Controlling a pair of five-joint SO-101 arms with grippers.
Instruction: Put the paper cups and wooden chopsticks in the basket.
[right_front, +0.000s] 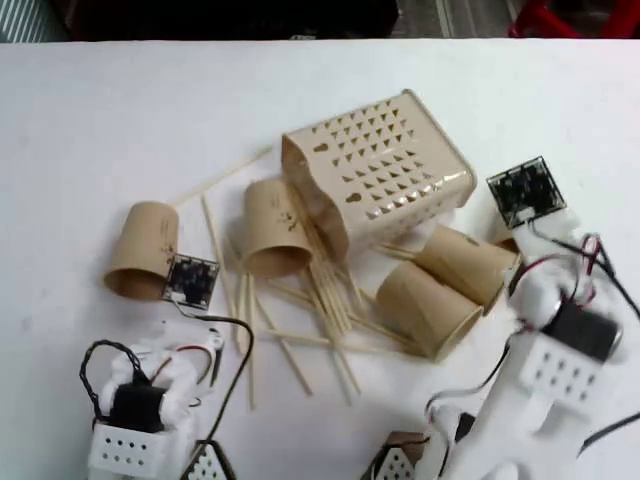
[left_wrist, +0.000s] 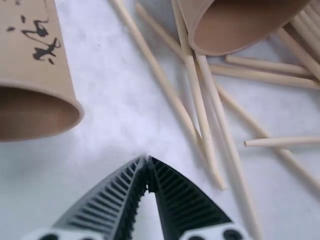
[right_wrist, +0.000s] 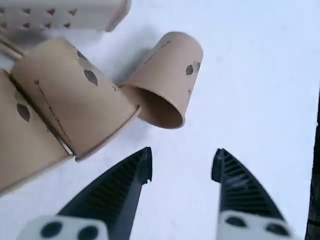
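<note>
The perforated cream basket (right_front: 372, 170) lies tipped on its side mid-table. Wooden chopsticks (right_front: 320, 310) are scattered in front of it. One paper cup (right_front: 142, 250) lies at the left and another (right_front: 275, 228) beside the basket. Two more cups (right_front: 465, 262) (right_front: 428, 308) lie to the right. My left gripper (left_wrist: 148, 161) is shut and empty, low over the table between a cup (left_wrist: 30, 75) and the chopsticks (left_wrist: 200, 100). My right gripper (right_wrist: 181, 165) is open, just short of a small cup (right_wrist: 167, 82) lying on its side.
The right arm's wrist camera (right_front: 528, 190) hides part of the small cup in the high view. Cables (right_front: 225, 340) trail from the left arm over the chopsticks. The table's far side and left side are bare white.
</note>
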